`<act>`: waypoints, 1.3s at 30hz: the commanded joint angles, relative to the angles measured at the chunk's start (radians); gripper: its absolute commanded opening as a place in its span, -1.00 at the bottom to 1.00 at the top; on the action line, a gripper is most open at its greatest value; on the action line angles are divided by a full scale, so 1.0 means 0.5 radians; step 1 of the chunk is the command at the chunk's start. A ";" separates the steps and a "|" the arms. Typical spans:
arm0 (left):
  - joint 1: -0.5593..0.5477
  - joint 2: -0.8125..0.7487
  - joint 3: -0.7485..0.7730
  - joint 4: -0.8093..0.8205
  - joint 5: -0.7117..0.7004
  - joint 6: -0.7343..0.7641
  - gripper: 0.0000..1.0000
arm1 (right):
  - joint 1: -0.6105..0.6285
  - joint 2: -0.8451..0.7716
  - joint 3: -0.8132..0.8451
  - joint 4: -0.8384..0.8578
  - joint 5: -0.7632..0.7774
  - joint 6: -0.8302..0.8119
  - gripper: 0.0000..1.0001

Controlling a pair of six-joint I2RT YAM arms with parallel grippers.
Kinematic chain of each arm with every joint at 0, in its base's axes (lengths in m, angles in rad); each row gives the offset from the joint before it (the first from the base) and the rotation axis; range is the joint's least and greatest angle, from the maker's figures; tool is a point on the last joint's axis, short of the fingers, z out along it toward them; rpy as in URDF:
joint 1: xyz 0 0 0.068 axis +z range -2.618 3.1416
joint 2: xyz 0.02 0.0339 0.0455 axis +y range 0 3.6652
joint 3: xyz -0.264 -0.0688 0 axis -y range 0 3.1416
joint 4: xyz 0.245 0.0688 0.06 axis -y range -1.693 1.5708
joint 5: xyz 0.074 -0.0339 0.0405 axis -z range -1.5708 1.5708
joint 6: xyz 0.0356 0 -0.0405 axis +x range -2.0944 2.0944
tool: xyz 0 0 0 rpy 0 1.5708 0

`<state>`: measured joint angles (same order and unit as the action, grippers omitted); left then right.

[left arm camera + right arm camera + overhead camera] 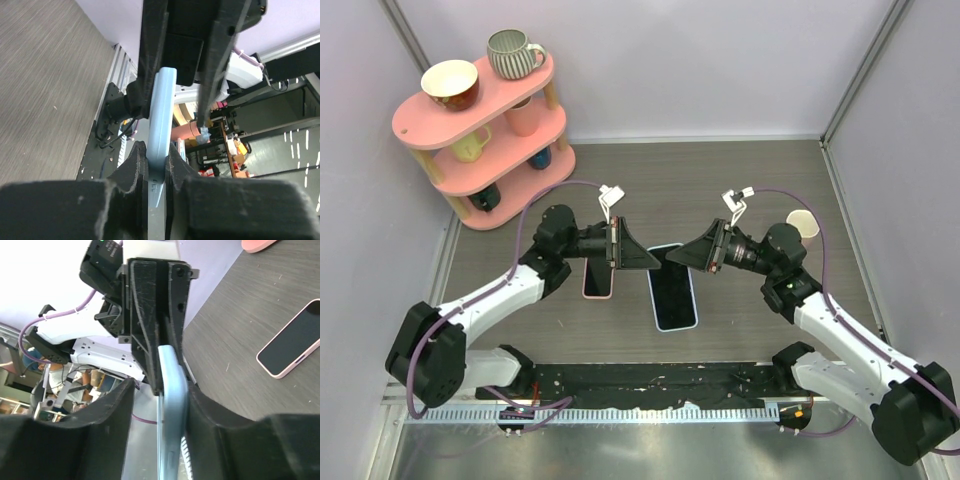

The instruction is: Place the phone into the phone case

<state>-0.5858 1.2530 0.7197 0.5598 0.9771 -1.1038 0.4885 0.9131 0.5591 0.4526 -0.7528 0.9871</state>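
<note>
A light-blue phone case (673, 295) with a dark glossy face hangs mid-table between both grippers. I cannot tell whether that face is a phone. My left gripper (653, 260) is shut on the case's far end. In the left wrist view the case (162, 110) stands edge-on, clamped in that gripper (156, 160). My right gripper (676, 258) is at the same end, open. In the right wrist view the case (172, 405) rests against one finger of it (161, 387), with a gap to the other. A pink-edged phone (290, 339) with a black screen lies flat on the table (598, 283), left of the case.
A pink three-tier shelf (440, 120) with mugs and a bowl stands at the back left. A small white cup stands at the right, behind the right arm. A black rail (650, 385) runs along the near edge.
</note>
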 commanded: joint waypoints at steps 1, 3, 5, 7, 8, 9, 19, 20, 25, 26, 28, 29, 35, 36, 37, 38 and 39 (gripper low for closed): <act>0.067 0.056 -0.010 -0.015 -0.073 -0.029 -1.00 | 0.011 -0.056 0.115 0.000 0.039 -0.026 0.13; 0.107 0.077 0.021 -0.201 -0.107 0.047 -1.00 | 0.005 -0.089 0.124 -0.095 0.116 -0.041 0.43; 0.162 0.120 0.039 -0.303 -0.147 0.106 -1.00 | -0.010 -0.148 0.170 -0.439 0.308 -0.151 0.66; 0.184 0.172 0.085 -0.325 -0.144 0.124 -1.00 | -0.020 -0.233 0.253 -0.698 0.498 -0.259 0.69; 0.184 0.224 0.110 -0.416 -0.165 0.182 -1.00 | -0.023 -0.261 0.271 -0.885 0.581 -0.341 0.70; 0.187 0.267 0.195 -0.514 -0.190 0.243 -1.00 | -0.023 -0.301 0.308 -0.966 0.728 -0.375 0.71; 0.187 0.835 0.518 -0.751 -0.282 0.431 -1.00 | -0.026 -0.461 0.404 -1.408 1.183 -0.639 0.71; 0.187 0.875 0.576 -0.824 -0.288 0.453 -1.00 | -0.026 -0.464 0.404 -1.421 1.193 -0.658 0.71; 0.187 1.151 0.717 -0.871 -0.261 0.490 -1.00 | -0.026 -0.479 0.401 -1.454 1.220 -0.759 0.71; 0.187 1.172 0.748 -0.880 -0.261 0.493 -1.00 | -0.026 -0.479 0.404 -1.460 1.220 -0.765 0.71; 0.187 1.240 0.797 -0.987 -0.270 0.563 -1.00 | -0.026 -0.473 0.398 -1.461 1.199 -0.787 0.71; 0.187 1.261 0.852 -1.055 -0.282 0.606 -1.00 | -0.026 -0.467 0.382 -1.464 1.187 -0.793 0.71; 0.187 1.360 0.999 -1.527 -0.478 0.977 -1.00 | -0.026 -0.449 0.263 -1.464 1.196 -0.802 0.71; 0.187 1.372 1.012 -1.564 -0.503 1.005 -1.00 | -0.026 -0.449 0.253 -1.461 1.190 -0.802 0.70; 0.184 1.390 1.030 -1.634 -0.527 1.035 -1.00 | -0.026 -0.443 0.250 -1.448 1.187 -0.802 0.71; 0.187 1.424 1.070 -1.681 -0.549 1.087 -0.95 | -0.026 -0.436 0.247 -1.445 1.181 -0.805 0.71; 0.187 1.439 1.092 -1.724 -0.604 1.109 -0.87 | -0.026 -0.430 0.244 -1.445 1.165 -0.808 0.70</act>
<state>-0.4946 1.9423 1.2003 -0.1528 0.7509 -0.6853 0.4774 0.6903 0.6842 -0.2962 -0.1730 0.6067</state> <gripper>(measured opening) 0.160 0.853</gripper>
